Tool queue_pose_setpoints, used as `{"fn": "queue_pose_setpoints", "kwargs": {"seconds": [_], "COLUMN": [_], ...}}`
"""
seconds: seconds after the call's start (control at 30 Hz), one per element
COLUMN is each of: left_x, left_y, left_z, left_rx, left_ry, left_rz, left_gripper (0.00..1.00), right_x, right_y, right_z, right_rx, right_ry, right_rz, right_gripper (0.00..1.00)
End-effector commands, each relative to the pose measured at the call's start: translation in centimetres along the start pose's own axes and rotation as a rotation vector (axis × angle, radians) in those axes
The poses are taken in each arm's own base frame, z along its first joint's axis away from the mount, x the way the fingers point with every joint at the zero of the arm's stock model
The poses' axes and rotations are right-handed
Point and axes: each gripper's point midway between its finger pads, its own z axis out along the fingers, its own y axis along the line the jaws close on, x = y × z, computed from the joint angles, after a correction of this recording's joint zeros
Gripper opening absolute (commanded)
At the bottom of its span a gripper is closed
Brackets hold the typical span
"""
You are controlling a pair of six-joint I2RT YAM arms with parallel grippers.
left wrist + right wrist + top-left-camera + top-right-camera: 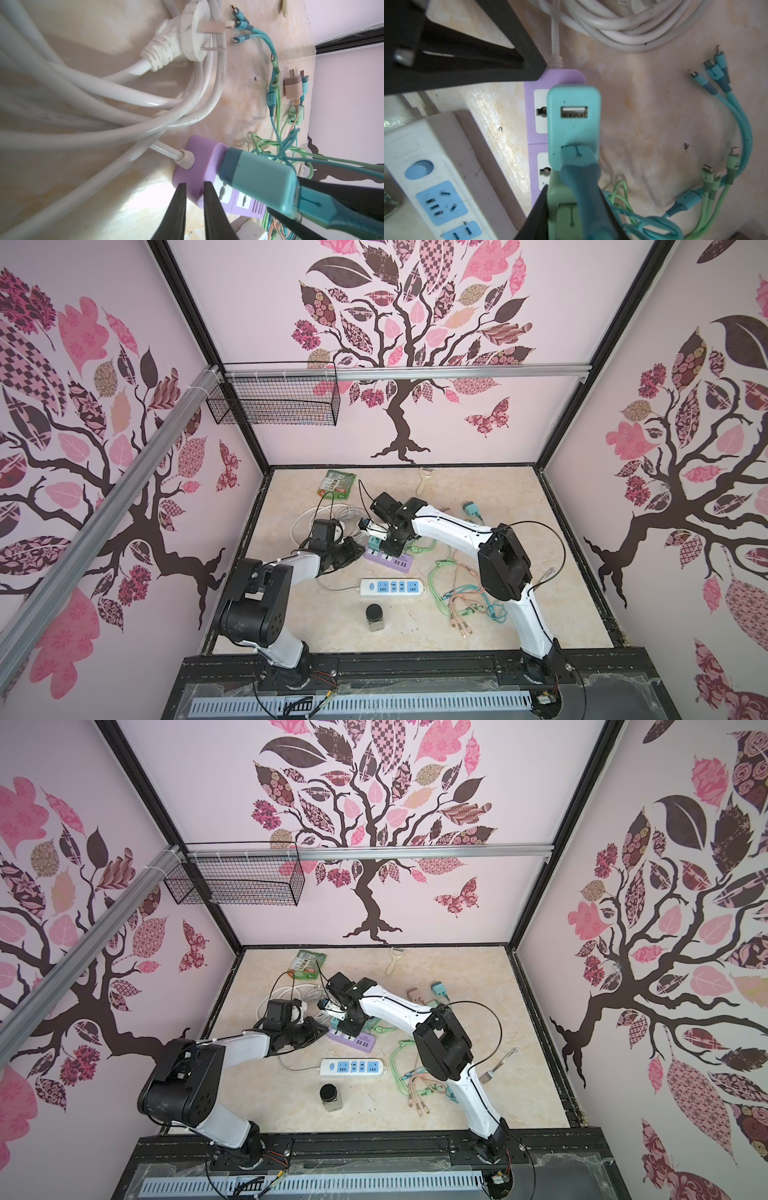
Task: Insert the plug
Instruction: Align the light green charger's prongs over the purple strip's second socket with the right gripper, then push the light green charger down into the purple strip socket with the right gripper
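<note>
Right hand (283, 194) clamped on the rear end of the teal USB charger (574, 124). Charger sits over the cord-end socket of the purple power strip (390, 562), mid-tabletop (311, 622), slightly left of centre in both top views. Long axis roughly square to the strip face, prong end toward the socket, USB ports facing away; prongs hidden. Left hand (194, 185) closed, empty, tips at the strip's cord end.

Teal plug (574, 124) stands upright on the purple strip (556, 79), perhaps seated.

We see pink walls (498, 439) with tree decals (401, 427), a wire basket (274, 404) on an aluminium rail (457, 372), and a beige marbled worktop (324, 626).
</note>
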Motion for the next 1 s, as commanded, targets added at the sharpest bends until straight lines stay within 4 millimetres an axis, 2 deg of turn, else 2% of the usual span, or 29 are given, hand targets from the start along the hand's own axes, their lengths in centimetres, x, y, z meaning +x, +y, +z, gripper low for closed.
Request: {"fn": "queue_pose_setpoints", "kwargs": {"seconds": [0.0,0.27,0.63,0.8,0.97], "left_x": [0.2,-0.3,-0.2,-0.3,-0.4], "left_y": [0.2,-0.7,-0.3,-0.4,-0.5], "left_z": [-0.8,-2.6,-4.3,-4.8,-5.4], "left_rx": [-0.007,-0.011,-0.022,-0.021,-0.019], "left_ry": [-0.009,-0.047,-0.077,-0.091,-0.101], "left_rz": [0.002,0.022,0.016,0.015,0.019], "left_gripper": [0.21,0.3,0.33,0.34,0.37], "right_x": [0.0,-1.6,-2.4,-2.0,-0.8], "right_y": [0.7,0.6,0.8,1.0,1.7], "right_z": [0.7,-1.4,-3.7,-4.9,-5.7], "right_rx": [-0.025,-0.028,-0.03,-0.032,-0.051], "right_ry": [-0.011,-0.078,-0.13,-0.143,-0.127], "right_rz": [0.022,0.039,0.087,0.113,0.137], "right_gripper": [0.21,0.34,0.49,0.57,0.63]}}
